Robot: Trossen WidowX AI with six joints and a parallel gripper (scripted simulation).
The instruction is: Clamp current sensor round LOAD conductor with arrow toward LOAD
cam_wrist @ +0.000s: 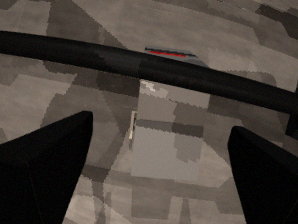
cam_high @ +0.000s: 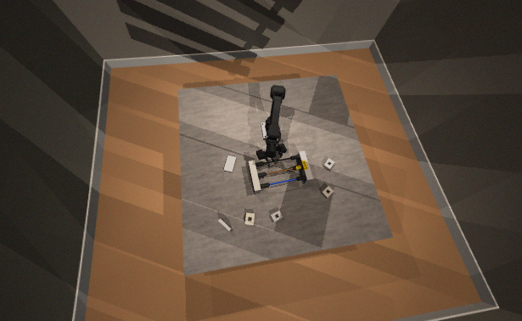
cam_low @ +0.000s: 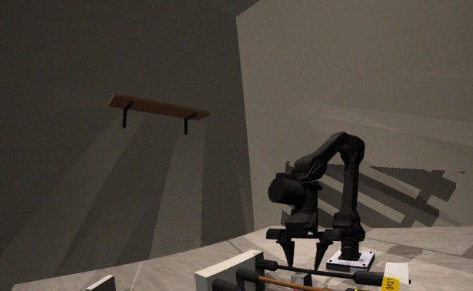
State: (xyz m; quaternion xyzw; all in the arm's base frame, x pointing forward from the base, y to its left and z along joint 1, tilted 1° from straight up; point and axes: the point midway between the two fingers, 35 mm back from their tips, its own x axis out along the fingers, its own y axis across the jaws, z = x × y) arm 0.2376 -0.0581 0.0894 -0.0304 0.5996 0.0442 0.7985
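Observation:
My gripper [cam_high: 269, 160] [cam_low: 303, 267] [cam_wrist: 163, 129] is open and points straight down, with its fingertips just above the black conductor [cam_high: 287, 159] [cam_low: 324, 273] [cam_wrist: 133, 63] at the back of the fixture. Nothing is between the fingers. A pale grey block [cam_wrist: 162, 152] [cam_low: 298, 279] with a red mark [cam_wrist: 169, 52], apparently the sensor, stands on the table under that conductor, below my fingers. I cannot tell if its jaws are open. The orange conductor [cam_high: 281, 170] [cam_low: 285, 284] runs to the yellow LOAD marker [cam_high: 301, 166] [cam_low: 390, 284]. The blue conductor [cam_high: 283, 183] lies in front.
White end blocks [cam_high: 253, 176] [cam_high: 307, 163] [cam_low: 228, 271] hold the three conductors. Several small white blocks with dark centres [cam_high: 328, 163] [cam_high: 327, 190] [cam_high: 276, 215] lie around the fixture, and two flat white pieces [cam_high: 229, 163] [cam_high: 225, 224] lie to its left. The arm's base [cam_low: 351, 262] stands behind.

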